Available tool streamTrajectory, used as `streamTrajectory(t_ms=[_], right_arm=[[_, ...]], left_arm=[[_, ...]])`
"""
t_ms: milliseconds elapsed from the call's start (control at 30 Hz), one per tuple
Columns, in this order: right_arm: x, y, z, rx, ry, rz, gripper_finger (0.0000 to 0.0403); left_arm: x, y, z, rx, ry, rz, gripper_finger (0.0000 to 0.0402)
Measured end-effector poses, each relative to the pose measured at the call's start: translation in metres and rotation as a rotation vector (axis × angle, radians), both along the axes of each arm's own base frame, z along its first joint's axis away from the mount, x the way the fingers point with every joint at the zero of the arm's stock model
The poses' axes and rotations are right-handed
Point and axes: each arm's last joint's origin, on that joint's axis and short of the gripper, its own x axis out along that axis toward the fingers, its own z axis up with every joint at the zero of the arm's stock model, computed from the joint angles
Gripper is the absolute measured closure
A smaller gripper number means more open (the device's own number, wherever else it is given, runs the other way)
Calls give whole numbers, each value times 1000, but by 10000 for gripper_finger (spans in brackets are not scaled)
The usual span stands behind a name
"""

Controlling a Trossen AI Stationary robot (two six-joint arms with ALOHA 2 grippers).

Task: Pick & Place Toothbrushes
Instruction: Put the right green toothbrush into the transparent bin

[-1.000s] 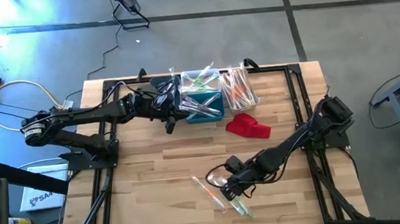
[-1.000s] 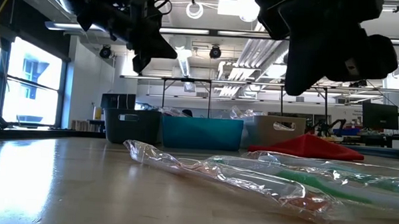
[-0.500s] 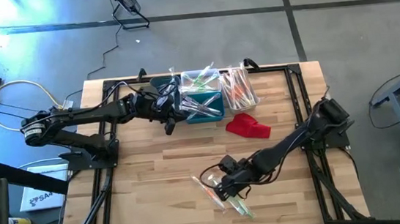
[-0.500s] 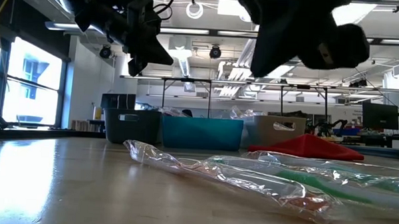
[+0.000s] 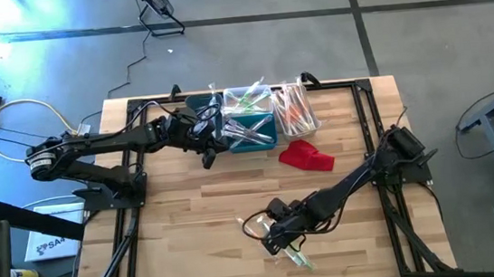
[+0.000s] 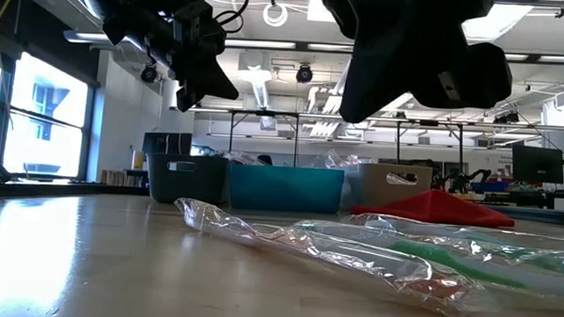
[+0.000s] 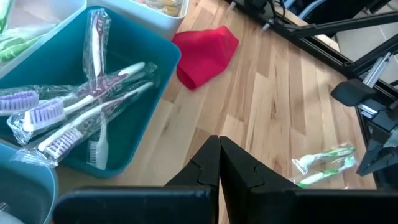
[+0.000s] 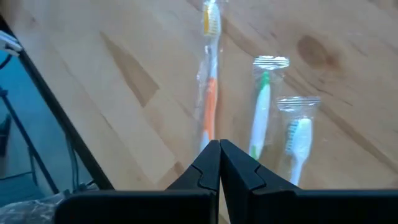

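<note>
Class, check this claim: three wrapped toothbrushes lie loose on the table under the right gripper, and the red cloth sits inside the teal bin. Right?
Not quite. The red cloth lies on the bare table beside the teal bin, as the high view shows. Three toothbrushes do lie under the right gripper.

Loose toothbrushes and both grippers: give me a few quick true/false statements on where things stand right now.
1. Three wrapped toothbrushes lie loose on the table in the right wrist view. True.
2. The right gripper is open around the orange toothbrush. False: it is shut and holds nothing.
3. The left gripper is shut, near the teal bin. True.
4. The teal bin is empty. False: several wrapped toothbrushes lie in it.
5. The red cloth lies on the table beside the bins. True.
</note>
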Motion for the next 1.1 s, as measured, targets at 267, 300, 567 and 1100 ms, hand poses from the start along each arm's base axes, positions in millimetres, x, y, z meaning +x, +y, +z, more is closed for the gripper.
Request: streamTrajectory(t_ms=[267,300,567,1100], right_arm=[[2,1,1,-24,-27,56,401],[2,1,1,-35,-29,71,401],[2,1,1,-86,-37,149,401],[1,-1,0,-25,-8,80,393]], left_arm=[[0,0,0,-3,7,0,401],[0,0,0,-3,7,0,401],[0,0,0,2,7,-3,401],[0,0,0,6,-1,-4,401]])
